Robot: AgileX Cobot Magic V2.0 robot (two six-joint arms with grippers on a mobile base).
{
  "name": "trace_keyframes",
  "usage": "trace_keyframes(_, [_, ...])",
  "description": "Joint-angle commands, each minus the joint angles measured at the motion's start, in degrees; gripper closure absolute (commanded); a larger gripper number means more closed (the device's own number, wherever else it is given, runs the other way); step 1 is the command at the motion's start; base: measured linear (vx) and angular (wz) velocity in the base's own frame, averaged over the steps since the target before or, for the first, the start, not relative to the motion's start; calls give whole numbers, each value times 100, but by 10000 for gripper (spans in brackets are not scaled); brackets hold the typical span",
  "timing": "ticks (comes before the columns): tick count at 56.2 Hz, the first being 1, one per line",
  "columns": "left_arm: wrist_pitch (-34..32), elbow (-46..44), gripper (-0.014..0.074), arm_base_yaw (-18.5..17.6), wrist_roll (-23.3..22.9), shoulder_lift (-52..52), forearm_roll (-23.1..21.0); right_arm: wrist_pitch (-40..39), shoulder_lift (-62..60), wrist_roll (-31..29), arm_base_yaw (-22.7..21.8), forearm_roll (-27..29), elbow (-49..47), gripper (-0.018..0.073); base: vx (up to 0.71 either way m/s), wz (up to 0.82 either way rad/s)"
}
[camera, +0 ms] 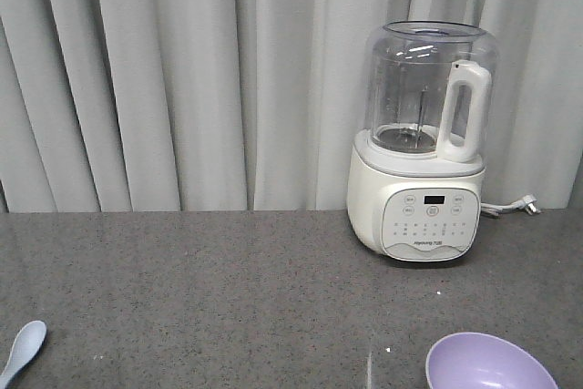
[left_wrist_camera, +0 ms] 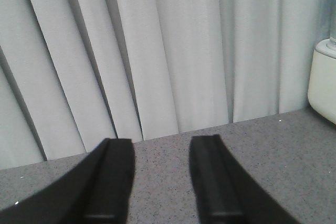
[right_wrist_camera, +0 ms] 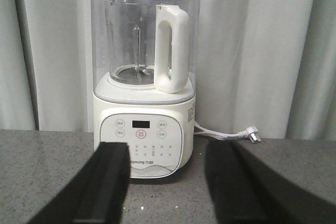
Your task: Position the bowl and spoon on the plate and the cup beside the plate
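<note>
The bowl (camera: 492, 367) lies bare inside, spoon (camera: 24, 347) well apart.

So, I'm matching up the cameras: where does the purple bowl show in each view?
Front view: bowl at the bottom edge, right, partly cut off.
Left wrist: not in it.
Right wrist: not in it.
Shared landmark: white blender, at left wrist's right edge, centred in right wrist.

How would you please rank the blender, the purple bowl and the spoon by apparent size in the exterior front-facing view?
Largest: blender.
Then: bowl, partly cut off by the frame.
Smallest: spoon, also cropped, so true sizes are unsure.
</note>
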Motion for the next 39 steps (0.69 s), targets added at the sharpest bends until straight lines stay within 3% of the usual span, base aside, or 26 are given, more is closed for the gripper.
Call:
trace_keyframes(1, [-599, -212, 18, -31, 5, -41, 4, -709, -16, -56, -1, -62, -194, -70, 0, 0])
trace_keyframes(5, [-720, -212, -34, -31, -40, -41, -16, -908, -16, -56, 4, -62, -194, -142, 0, 0])
trace_keyframes(10, [-609, -212, -41, -31, -58, -41, -138, -1044, -16, 29, 10, -5, -194, -162, 0, 0])
trace_keyframes(13, [-296, -268, -31, -11, -58, -41, -159, -1008, -16, 104, 10, -5, -194, -160, 0, 0])
trace_keyframes(18, [755, -586, -7, 162, -39, 90, 13, -703, 53, 143, 10, -18, -209, -141, 0, 0])
trace_keyframes(29, [2663, -1509, 8, 823, -392, 1145, 337, 781, 785, 143, 108, -15, -873, -74, 0, 0])
trace_keyframes(30, [2950, -1649, 8, 855, -439, 1723, 353, 1452, 1169, 61, 372, -62, -1329, -60, 0, 0])
trace_keyframes(39, [3185, -1649, 10, 855, -401, 2647, 95, 2656, 2013, -86, 751, -62, -2174, -47, 0, 0])
